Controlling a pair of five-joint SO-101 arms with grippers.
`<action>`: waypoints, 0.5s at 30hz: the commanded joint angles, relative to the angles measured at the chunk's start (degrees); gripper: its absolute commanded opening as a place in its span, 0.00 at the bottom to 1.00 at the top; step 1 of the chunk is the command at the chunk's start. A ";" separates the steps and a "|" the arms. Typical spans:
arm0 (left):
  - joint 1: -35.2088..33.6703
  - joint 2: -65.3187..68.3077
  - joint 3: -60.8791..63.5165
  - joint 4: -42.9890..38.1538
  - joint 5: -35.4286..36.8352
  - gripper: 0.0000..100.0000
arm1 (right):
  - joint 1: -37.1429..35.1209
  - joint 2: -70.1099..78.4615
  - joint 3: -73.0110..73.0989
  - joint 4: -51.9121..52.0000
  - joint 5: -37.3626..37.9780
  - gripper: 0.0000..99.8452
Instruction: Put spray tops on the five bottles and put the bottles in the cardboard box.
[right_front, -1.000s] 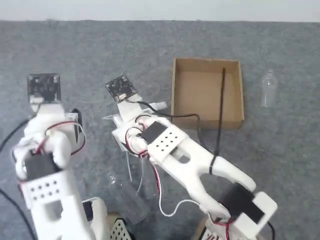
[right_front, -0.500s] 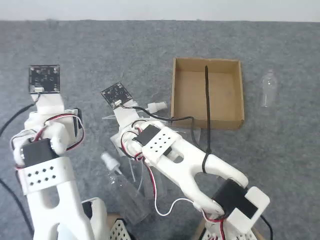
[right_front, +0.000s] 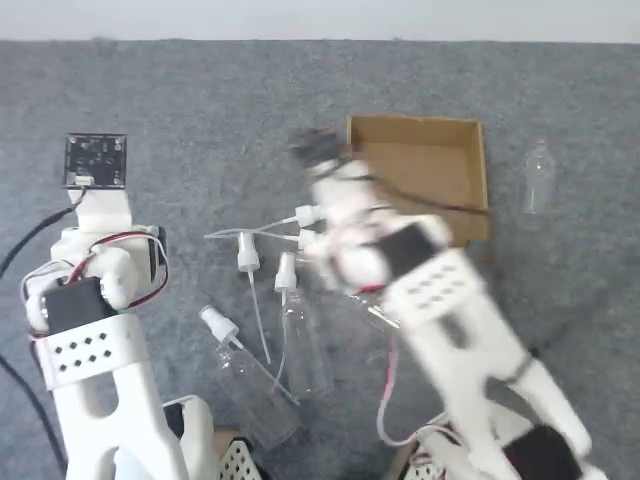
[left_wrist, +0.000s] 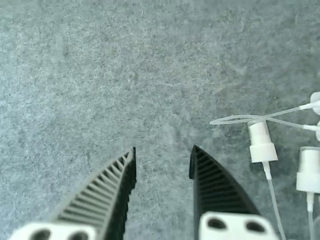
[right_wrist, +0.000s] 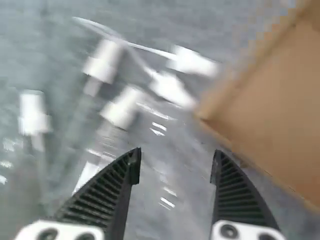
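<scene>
Level: bright and even across the grey desk (right_front: 500, 90).
Source: diffuse, from overhead; the direction cannot be told.
Shadows: soft and faint, with a thin darker band along the inner walls of the cardboard box (right_front: 420, 175).
Glare: small pale highlights on the clear bottles (right_front: 303, 345).
Blur: the right arm (right_front: 430, 290) is smeared in the high view, and the right wrist view is streaked beyond the right tool (right_wrist: 176, 151).
Focus: the left wrist view is crisp on the desk weave and the left tool (left_wrist: 163, 149).
</scene>
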 joint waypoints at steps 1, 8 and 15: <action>0.26 0.18 -2.33 0.35 -0.44 0.16 | 19.21 -5.05 -5.27 4.00 8.26 0.19; 0.35 0.09 0.40 -0.35 -0.35 0.16 | 40.22 5.93 -15.03 2.33 17.41 0.19; 0.09 -0.26 6.81 -4.57 -0.44 0.16 | 45.76 28.00 -30.15 -1.54 17.85 0.29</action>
